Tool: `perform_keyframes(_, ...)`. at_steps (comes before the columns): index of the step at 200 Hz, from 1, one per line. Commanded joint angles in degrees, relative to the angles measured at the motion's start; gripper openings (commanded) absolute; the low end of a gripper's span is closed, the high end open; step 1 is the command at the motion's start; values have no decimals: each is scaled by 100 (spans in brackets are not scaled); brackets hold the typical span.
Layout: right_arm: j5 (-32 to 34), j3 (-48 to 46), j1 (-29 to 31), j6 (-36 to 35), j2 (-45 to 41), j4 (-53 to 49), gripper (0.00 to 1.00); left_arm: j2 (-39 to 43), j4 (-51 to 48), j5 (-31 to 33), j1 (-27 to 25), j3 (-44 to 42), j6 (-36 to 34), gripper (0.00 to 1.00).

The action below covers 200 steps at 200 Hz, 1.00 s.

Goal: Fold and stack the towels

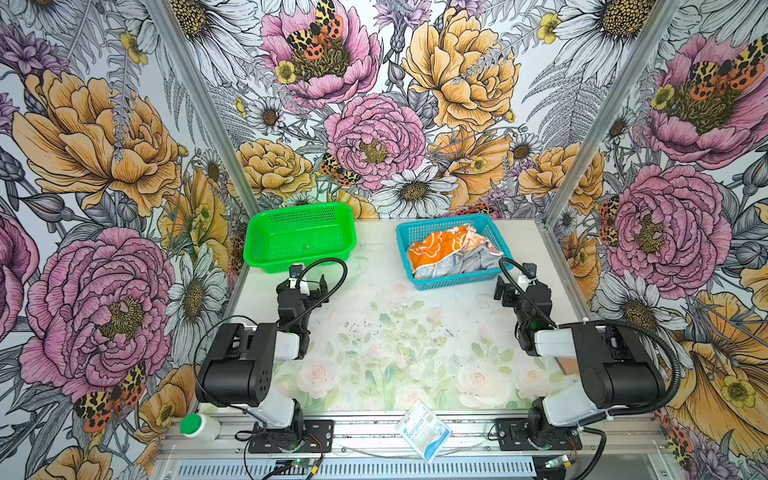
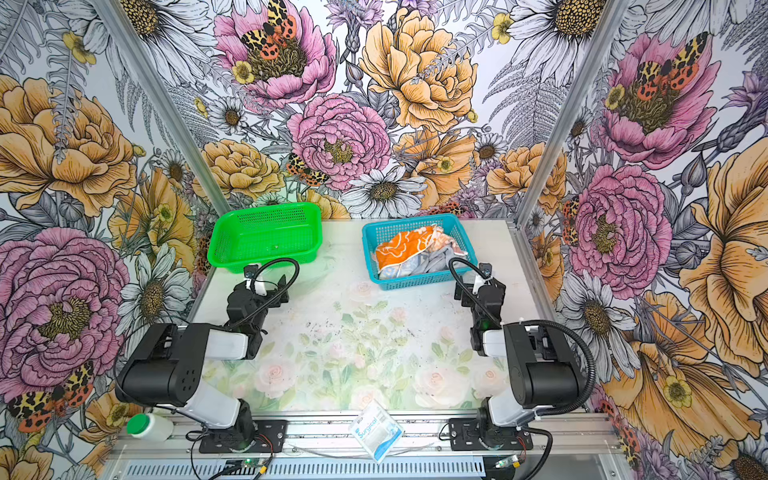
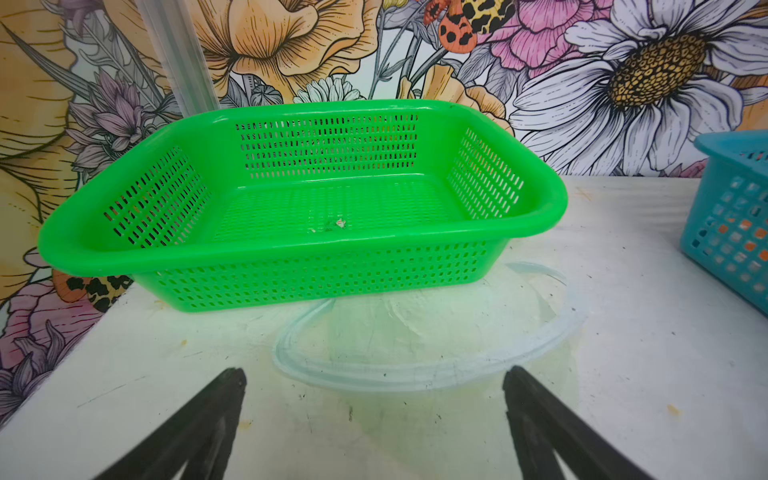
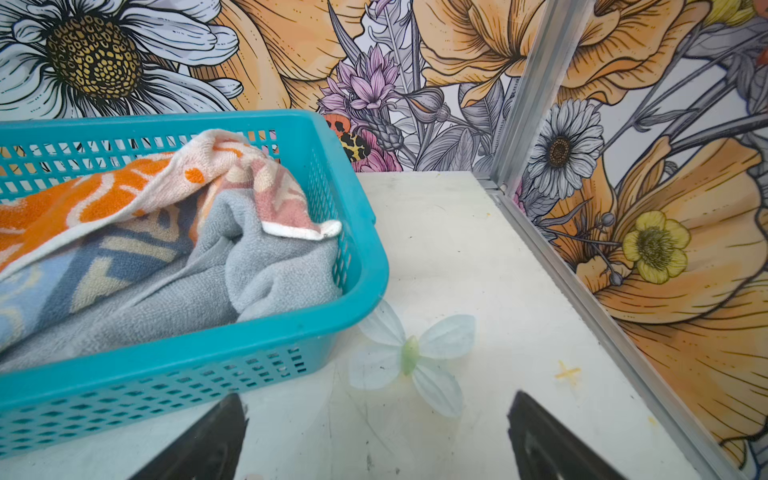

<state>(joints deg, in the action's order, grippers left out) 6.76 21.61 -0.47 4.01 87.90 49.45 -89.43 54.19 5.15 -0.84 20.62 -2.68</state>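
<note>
While left claw (image 3: 374, 374) and right claw (image 4: 378, 397) gape empty, towels (image 1: 440, 249) crumpled in teal basket (image 1: 457, 282), "Surgical" packet (image 1: 423, 430) well apart

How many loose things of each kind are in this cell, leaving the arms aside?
Baskets: 2 (green basket, blue basket)
Towels: 3 (orange-flowered towel, lettered towel, grey towel), all crumpled in the blue basket
Bottles: 1 (white bottle, green cap)
Packets: 1 (Surgical packet)
Total: 7
</note>
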Motion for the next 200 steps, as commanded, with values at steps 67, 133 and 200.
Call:
perform_keyframes(67,-210,72,-113,124,17,83,100,49,-18,184,56,97,164,99)
perform_keyframes(133,-316,82,-127,106,21,55,100,56,-36,30,116,100,206,99)
perform_keyframes(200,-864,-266,-67,-174,-522,287,100,670,490,275,-94,-426,-12,99)
